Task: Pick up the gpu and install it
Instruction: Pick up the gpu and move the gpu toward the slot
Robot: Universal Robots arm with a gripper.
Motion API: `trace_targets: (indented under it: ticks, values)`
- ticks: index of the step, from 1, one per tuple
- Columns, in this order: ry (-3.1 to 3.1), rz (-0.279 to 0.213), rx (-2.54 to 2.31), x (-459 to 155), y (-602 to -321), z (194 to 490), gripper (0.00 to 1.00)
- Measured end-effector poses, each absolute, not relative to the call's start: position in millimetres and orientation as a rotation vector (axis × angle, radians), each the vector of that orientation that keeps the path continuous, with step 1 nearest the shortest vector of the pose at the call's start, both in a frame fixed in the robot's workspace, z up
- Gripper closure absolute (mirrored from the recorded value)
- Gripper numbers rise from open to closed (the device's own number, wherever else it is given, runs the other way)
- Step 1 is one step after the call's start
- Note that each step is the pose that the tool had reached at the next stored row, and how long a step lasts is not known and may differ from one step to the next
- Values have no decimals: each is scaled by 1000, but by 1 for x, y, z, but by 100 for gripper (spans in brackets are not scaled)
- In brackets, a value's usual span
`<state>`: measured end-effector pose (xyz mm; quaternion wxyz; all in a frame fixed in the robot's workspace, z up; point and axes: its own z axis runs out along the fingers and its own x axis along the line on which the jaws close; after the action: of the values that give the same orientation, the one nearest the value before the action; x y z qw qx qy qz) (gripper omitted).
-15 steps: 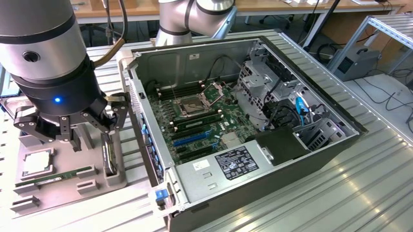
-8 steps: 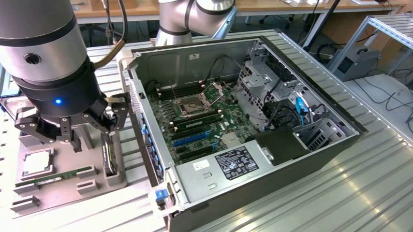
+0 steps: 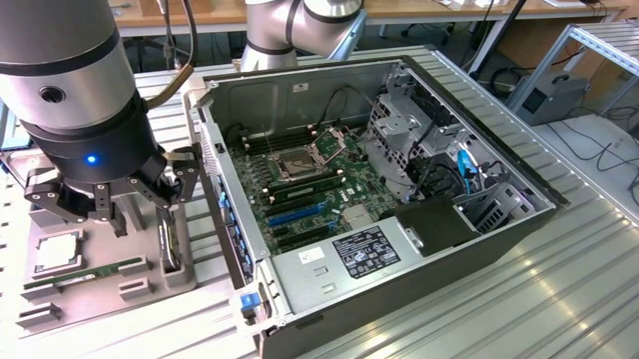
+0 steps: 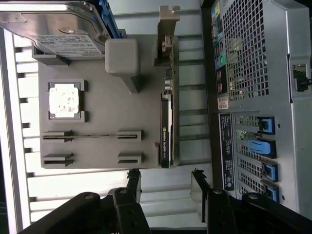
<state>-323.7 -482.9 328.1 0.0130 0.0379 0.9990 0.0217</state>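
We hold our gripper [image 4: 165, 179], jaws wide and empty, near the gpu [image 4: 166, 127]; it stands on edge along the tray's [image 4: 97, 97] edge nearest the case [image 4: 253, 58], likely so the jaws can straddle it.

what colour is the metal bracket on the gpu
Pale silvery-beige bracket, on the black gpu; clearest in the wrist view.

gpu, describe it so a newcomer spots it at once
At the exterior view's left, beside the open computer case, sits a grey parts tray. The gpu stands on edge along the tray's side nearest the case: a thin black card with a pale metal bracket, unlike the narrow green memory stick.
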Motion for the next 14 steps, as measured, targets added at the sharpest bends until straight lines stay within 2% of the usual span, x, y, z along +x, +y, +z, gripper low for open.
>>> trace_targets:
  ticks: [14]
  values:
    - [3112,68,118,-324,-483,323,46]
